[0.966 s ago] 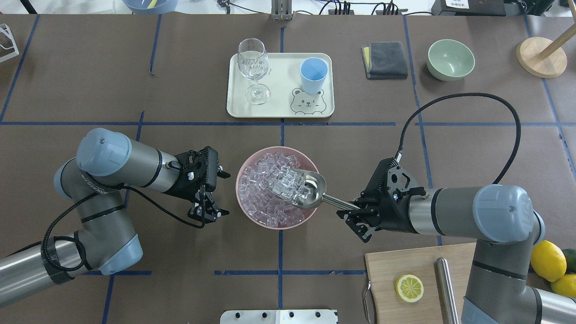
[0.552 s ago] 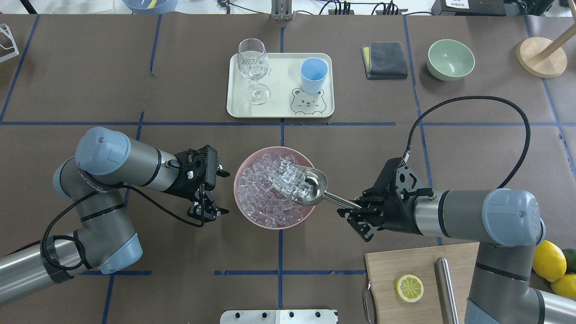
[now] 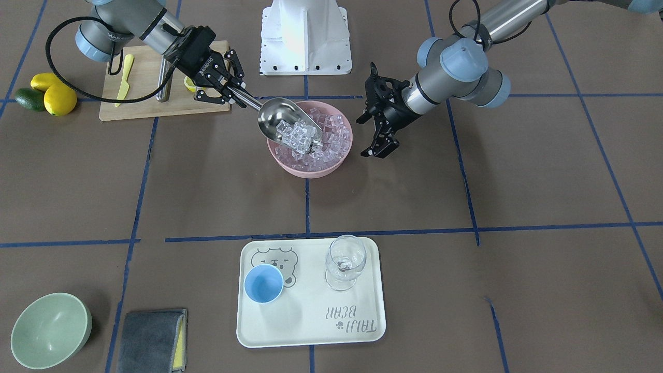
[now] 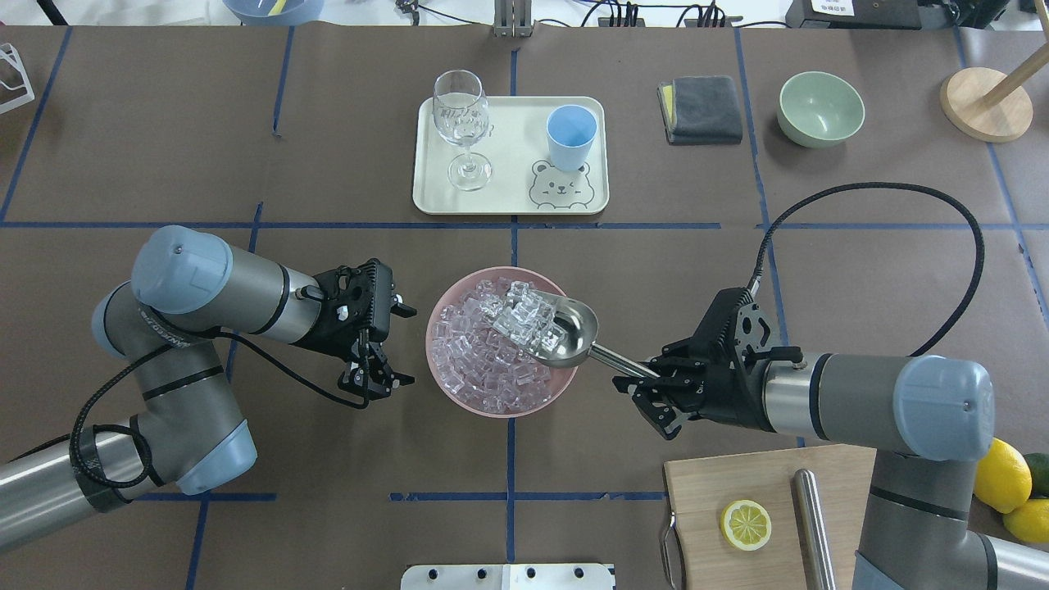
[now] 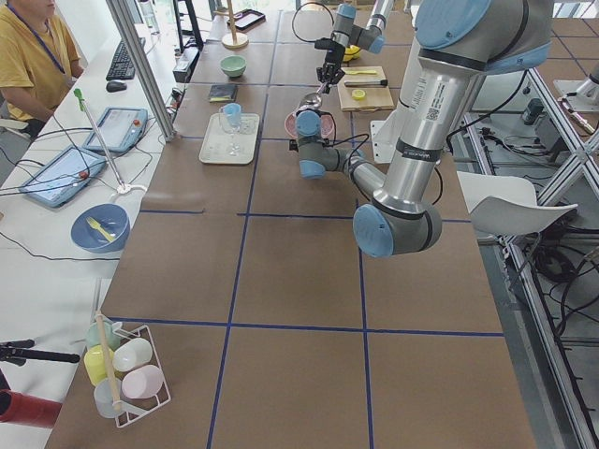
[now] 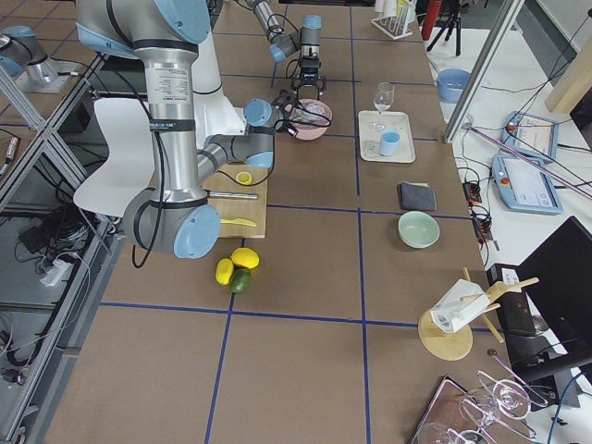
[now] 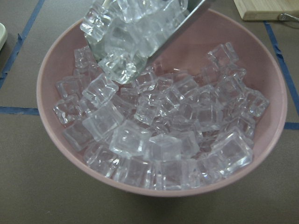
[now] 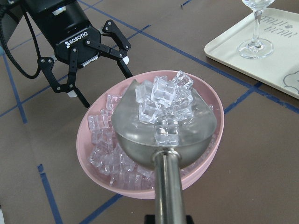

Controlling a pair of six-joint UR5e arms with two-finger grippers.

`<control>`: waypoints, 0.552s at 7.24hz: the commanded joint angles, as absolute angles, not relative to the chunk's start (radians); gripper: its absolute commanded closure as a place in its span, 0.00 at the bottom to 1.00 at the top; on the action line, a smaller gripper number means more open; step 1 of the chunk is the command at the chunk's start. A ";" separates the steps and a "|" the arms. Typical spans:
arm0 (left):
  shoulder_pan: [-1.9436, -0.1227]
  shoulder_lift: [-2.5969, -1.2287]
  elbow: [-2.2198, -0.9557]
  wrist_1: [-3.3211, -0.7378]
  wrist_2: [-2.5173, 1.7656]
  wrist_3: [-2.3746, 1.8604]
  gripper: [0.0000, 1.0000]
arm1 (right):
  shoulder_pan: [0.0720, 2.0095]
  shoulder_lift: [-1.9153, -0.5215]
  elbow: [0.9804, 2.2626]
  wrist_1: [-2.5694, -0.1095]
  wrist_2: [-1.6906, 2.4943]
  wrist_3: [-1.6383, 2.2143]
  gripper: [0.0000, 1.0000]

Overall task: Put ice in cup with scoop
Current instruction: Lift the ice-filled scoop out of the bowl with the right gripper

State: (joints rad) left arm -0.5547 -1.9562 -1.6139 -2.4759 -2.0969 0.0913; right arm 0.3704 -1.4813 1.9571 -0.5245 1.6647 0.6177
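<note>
My right gripper (image 4: 647,378) is shut on the rod handle of the steel scoop (image 4: 565,334). The scoop's trough hangs over the pink bowl (image 4: 442,385), heaped with ice (image 8: 161,100). More ice (image 7: 163,140) fills the bowl beneath it. My left gripper (image 4: 400,344) stands open just left of the bowl, holding nothing and not touching the rim. The light-blue cup (image 4: 571,135) stands upright and empty on the cream tray (image 4: 508,201) beyond the bowl. In the front-facing view the cup (image 3: 263,283) is on the tray's left half.
A wine glass (image 4: 463,123) stands on the tray beside the cup. A grey cloth (image 4: 701,109) and a green bowl (image 4: 821,108) lie far right. A cutting board (image 4: 737,483) with a lemon half and a steel cylinder (image 4: 813,524) lies under my right arm.
The loaded scoop has barely moved. My right gripper turned a little. My left gripper stayed in place, still open.
</note>
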 commanded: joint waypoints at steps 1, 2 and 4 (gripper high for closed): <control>-0.558 -1.956 -1.617 -2.476 -2.098 0.092 0.00 | 0.368 -1.480 1.954 -0.471 1.622 0.656 1.00; -0.563 -1.956 -1.617 -2.476 -2.108 0.092 0.00 | 0.370 -1.482 1.951 -0.469 1.606 0.658 1.00; -0.569 -1.956 -1.617 -2.476 -2.115 0.092 0.00 | 0.368 -1.471 1.953 -0.468 1.536 0.720 1.00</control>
State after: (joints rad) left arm -0.5652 -1.9559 -1.6167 -2.4759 -2.1098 0.0920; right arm 0.3692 -1.4784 1.9523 -0.4700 1.5777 0.6735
